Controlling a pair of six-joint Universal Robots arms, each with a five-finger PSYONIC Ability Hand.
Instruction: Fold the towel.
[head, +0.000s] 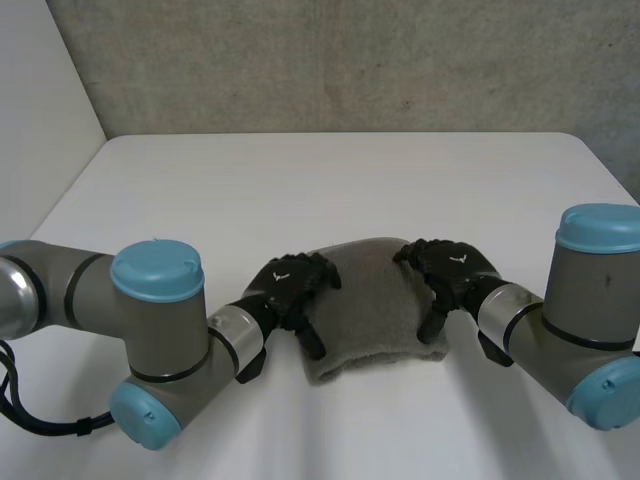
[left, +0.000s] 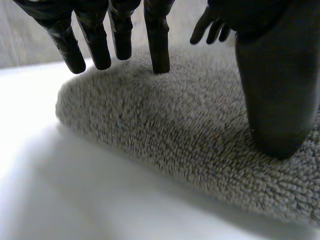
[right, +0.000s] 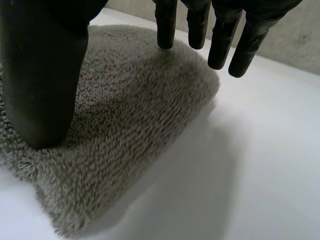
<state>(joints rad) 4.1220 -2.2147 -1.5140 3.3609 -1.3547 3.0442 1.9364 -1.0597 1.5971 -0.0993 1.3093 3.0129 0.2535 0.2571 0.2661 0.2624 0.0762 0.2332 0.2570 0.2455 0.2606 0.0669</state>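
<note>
A grey fluffy towel (head: 372, 312) lies folded into a small thick pad near the table's front edge, between my two hands. My left hand (head: 285, 288) rests on the towel's left edge. In the left wrist view its fingers (left: 157, 35) are straight, their tips at the towel (left: 165, 130), and the thumb presses down on the pile. On the towel's right edge sits my right hand (head: 452, 275). There too the fingers (right: 220, 40) reach out straight over the towel (right: 135, 100), with the thumb (right: 45, 75) resting on it. Neither hand pinches cloth.
The white table (head: 330, 190) stretches bare behind and to both sides of the towel. A grey wall stands behind its far edge. My right hand's fingertips (left: 210, 25) appear beyond the towel in the left wrist view.
</note>
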